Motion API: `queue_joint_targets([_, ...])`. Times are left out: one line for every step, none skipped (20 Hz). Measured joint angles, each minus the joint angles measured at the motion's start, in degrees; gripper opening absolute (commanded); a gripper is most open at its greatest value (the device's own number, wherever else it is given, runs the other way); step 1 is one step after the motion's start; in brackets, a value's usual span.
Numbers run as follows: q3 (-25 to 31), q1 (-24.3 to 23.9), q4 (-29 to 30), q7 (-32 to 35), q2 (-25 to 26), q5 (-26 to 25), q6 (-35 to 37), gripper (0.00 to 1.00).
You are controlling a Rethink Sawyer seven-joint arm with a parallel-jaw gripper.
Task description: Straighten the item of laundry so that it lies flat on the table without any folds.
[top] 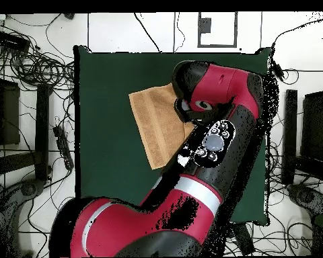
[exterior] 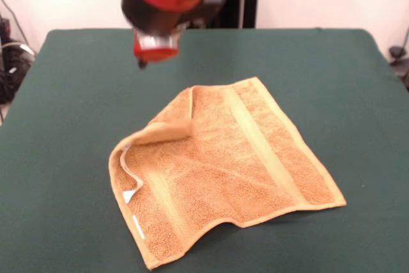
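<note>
The item of laundry (exterior: 236,158), an orange-tan towel, lies spread near the middle of the table (exterior: 332,68). Its left corner (exterior: 163,133) is folded over onto the cloth, and a white label (exterior: 130,195) shows at the left edge. The front edge ripples slightly. My gripper (exterior: 155,50) hangs blurred above the table, behind and left of the towel and apart from it; whether it is open or shut does not show. In the overhead view the arm (top: 211,134) covers the right part of the towel (top: 153,124) and hides the gripper.
The green table (top: 103,175) extends well beyond the towel on every side. Cables (top: 36,67) and dark equipment (top: 6,114) lie on the floor around the table.
</note>
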Motion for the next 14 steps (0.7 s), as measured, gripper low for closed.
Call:
queue_joint_targets([-0.01,0.01,-0.07,0.00,-0.39,-0.48,0.75,1.00])
queue_joint_targets([0.00,0.00,-0.16,0.00,-0.76,-0.96,1.39,1.00])
queue_joint_targets([0.01,-0.01,-0.24,0.00,-1.13,-1.44,2.04,1.00])
queue_joint_targets([0.06,-0.04,-0.32,0.00,-1.56,-2.04,2.60,1.00])
queue_joint_targets([0.21,-0.15,-0.41,0.00,-2.11,-2.74,2.88,1.00])
queue_joint_targets([0.36,-0.22,-0.40,0.00,-2.28,-2.88,2.88,1.00])
queue_joint_targets([0.47,-0.27,-0.39,0.00,-2.38,-2.91,2.88,1.00])
queue_joint_targets([1.12,-0.48,-0.38,0.00,-2.74,-2.91,2.84,1.00])
queue_joint_targets([1.88,-0.68,-0.34,0.00,-3.08,-2.90,2.60,1.00])
queue_joint_targets([2.99,-0.97,-0.27,0.00,-3.48,-2.91,2.04,1.00])
queue_joint_targets([3.89,-1.21,-0.15,0.00,-3.81,-2.87,1.34,1.00])
queue_joint_targets([4.70,-1.43,0.02,0.00,-4.13,-2.85,0.59,1.00])
queue_joint_targets([5.47,-1.64,0.19,0.00,-4.43,-2.85,-0.31,1.00])
queue_joint_targets([7.28,-2.13,0.52,0.00,-5.01,-2.87,-2.72,1.00])
